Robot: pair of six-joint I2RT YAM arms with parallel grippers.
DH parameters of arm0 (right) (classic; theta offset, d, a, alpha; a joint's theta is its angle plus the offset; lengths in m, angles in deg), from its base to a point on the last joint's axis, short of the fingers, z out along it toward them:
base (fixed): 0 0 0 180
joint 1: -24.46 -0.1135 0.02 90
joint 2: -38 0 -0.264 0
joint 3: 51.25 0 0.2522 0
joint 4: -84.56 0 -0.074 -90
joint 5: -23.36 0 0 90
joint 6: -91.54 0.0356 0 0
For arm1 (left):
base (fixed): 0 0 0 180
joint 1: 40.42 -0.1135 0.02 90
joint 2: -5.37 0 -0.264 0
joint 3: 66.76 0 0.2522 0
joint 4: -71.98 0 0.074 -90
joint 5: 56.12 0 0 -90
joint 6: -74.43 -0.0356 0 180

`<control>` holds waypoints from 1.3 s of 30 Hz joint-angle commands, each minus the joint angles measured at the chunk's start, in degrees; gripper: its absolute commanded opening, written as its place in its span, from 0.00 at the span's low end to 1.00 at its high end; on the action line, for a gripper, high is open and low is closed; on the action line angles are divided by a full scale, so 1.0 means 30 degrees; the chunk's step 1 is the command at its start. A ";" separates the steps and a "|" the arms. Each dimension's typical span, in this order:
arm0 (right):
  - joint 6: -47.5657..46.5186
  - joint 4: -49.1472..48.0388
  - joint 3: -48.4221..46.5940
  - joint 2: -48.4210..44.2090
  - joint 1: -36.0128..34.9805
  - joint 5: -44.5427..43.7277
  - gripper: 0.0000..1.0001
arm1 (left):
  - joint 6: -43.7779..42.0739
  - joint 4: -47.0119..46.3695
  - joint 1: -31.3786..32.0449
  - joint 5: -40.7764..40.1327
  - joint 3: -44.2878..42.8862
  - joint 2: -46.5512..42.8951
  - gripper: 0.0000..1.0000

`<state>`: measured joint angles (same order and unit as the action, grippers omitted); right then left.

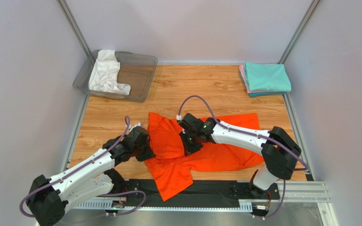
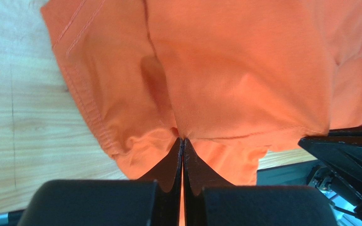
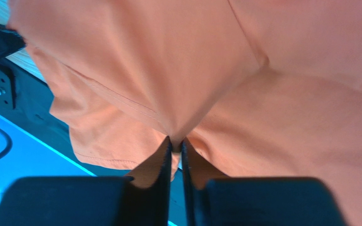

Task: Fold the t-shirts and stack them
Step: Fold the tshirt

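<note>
Lying crumpled on wooden table (image 1: 206, 89), centre-near: orange t-shirt (image 1: 225, 141), one part hanging over near edge onto black base strip (image 1: 216, 192). Left gripper (image 2: 183, 141) pinching cloth fold at shirt's left side, jaws pressed together. Right gripper (image 3: 176, 143) clamped on fold near shirt's middle, jaws nearly meeting, cloth between. White t-shirt (image 1: 105, 74) bunched in clear grey bin (image 1: 142, 75), far left corner. Teal t-shirt (image 1: 267, 76) folded atop pink t-shirt (image 1: 241, 76), far right corner, well apart from orange one.

Orange t-shirt (image 1: 166, 136) rumpled at centre, white one (image 1: 103, 75) bunched far left, teal-over-pink folded stack (image 1: 266, 77) far right
</note>
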<state>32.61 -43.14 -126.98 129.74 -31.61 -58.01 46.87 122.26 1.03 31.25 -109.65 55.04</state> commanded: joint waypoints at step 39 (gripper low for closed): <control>-0.1684 -0.3121 0.1910 0.0001 1.8485 -0.0677 1.00 | -0.4785 -0.7746 -0.3855 -0.0176 -0.7957 1.3084 1.00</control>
<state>27.62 -47.82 -120.45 127.56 23.10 -62.73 34.45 103.85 -8.98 27.97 -131.11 91.12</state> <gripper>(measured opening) 0.998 0.994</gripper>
